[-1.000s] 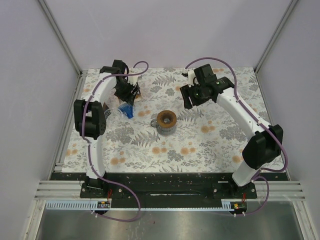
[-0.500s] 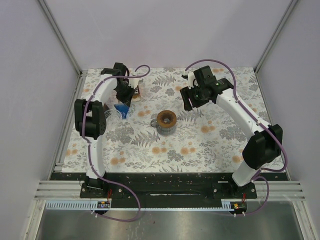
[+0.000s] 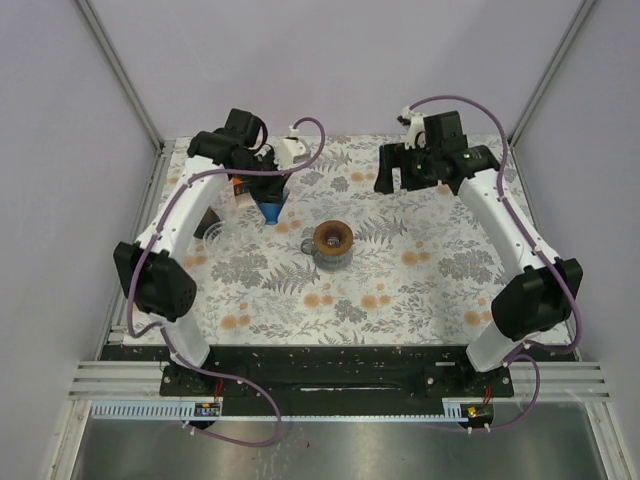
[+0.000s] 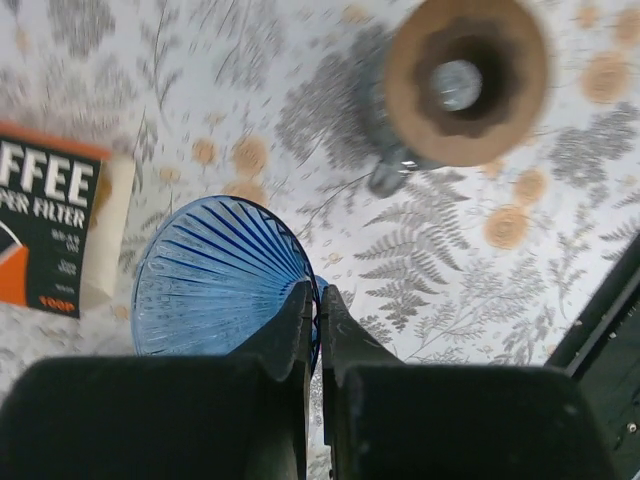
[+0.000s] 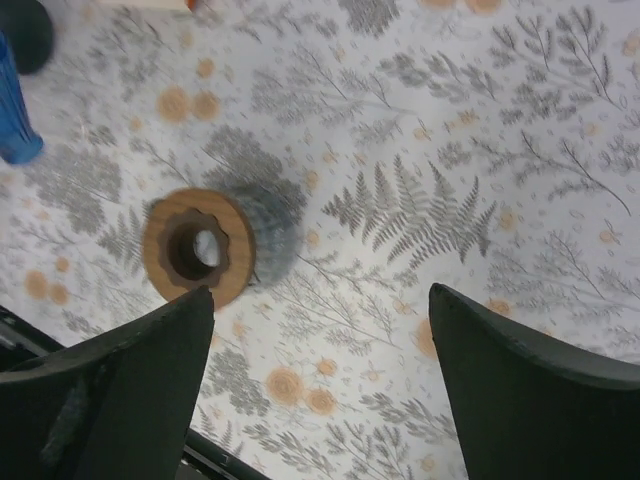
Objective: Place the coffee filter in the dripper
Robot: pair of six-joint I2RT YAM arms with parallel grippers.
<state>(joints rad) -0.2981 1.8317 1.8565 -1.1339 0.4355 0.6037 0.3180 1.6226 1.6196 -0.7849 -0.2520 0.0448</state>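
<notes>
Floral table [image 3: 420, 290]: one blue coffee filter, one filter box [image 4: 45, 230].

Fern-patterned table [image 3: 400, 270], wooden-collared glass server [image 3: 331, 243] at its middle, coffee filter packet [image 4: 45, 235] at far left

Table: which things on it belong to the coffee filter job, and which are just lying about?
For the job:
coffee filter, pinched at its rim by the left end effector
filter box
carafe with a wooden collar

Lying about, as far as this step goes:
clear item at the left, too small to identify
</notes>
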